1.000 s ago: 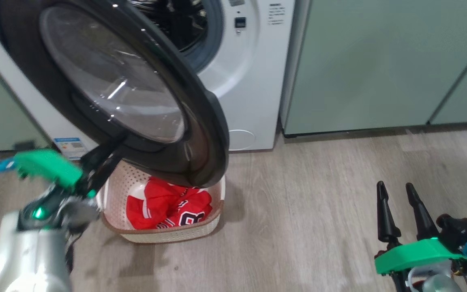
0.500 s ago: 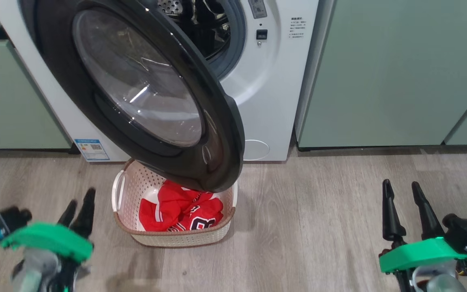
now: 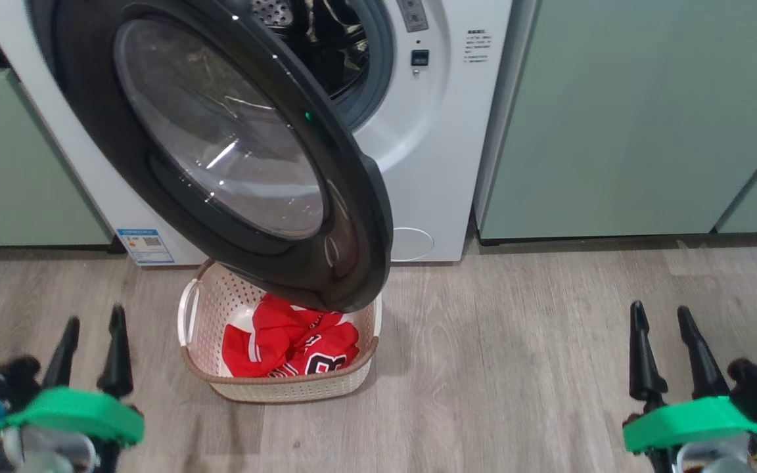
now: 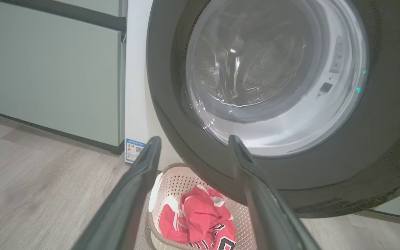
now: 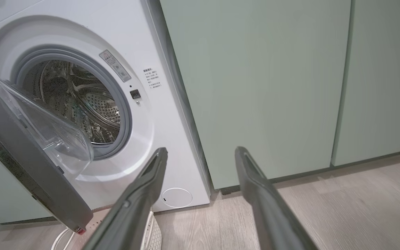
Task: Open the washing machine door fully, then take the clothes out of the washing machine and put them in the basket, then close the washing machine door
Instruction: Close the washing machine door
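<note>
Now, washing machine door [image 3: 221, 151] wide open, well beyond the left gripper [image 3: 94, 315]. That and the right gripper [image 3: 658, 307] sit low, fingers spread.

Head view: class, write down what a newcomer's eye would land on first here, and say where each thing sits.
The washing machine door, black-rimmed with a bulging glass centre, hangs open across the upper left, right above the basket. Bright red clothes lie inside that basket. The left pincer and right pincer stand open and empty in the bottom corners.
</note>
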Motion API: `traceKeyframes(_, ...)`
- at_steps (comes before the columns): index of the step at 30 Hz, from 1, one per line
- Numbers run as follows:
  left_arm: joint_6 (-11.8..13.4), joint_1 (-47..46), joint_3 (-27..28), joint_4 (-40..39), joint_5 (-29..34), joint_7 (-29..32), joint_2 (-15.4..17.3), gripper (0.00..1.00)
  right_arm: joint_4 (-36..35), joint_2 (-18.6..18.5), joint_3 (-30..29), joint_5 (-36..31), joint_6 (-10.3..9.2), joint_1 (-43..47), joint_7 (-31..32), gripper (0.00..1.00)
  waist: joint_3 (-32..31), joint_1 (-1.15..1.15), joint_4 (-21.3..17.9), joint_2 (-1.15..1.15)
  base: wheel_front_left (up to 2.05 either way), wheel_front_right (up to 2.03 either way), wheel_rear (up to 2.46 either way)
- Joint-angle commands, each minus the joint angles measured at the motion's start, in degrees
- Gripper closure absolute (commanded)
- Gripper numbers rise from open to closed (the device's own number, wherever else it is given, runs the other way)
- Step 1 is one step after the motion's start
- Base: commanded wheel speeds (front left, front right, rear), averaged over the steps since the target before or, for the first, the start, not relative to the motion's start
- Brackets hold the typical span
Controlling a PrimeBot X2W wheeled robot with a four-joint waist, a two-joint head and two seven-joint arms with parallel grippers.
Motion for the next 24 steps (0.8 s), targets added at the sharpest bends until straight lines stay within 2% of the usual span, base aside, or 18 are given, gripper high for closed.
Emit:
traceKeyframes(1, -0.35, -0.09, 4.34, -1.76, 2.67, -0.5, -0.24, 0.0, -1.58, -0.24, 1.41, 0.51, -0.04, 0.1, -0.37, 0.0, 0.11, 0.0, -0.2, 0.0, 0.0, 0.0, 0.0)
traceKeyframes(5, -0.35, 1.78, 7.75, -3.05, 8.23, -0.5, -3.46, 0.0, -1.19, -0.24, 1.71, 1.03, -0.04, 0.47, -0.37, 0.0, 0.2, 0.0, -0.59, 0.0, 0.0, 0.0, 0.0)
traceKeyframes(11, -0.35, 2.83, 7.77, -3.98, 14.19, -0.51, -4.4, 0.0, -0.72, -0.24, 1.56, 1.25, -0.04, 0.84, -0.37, 0.0, 0.21, 0.0, -0.65, 0.0, 0.0, 0.0, 0.0)
traceKeyframes(24, -0.35, 2.62, 8.49, -4.38, 16.29, -0.51, -5.24, 0.0, -0.64, -0.24, 0.79, 1.11, -0.04, 0.22, -0.37, 0.0, 0.1, 0.0, -0.53, 0.0, 0.0, 0.0, 0.0)
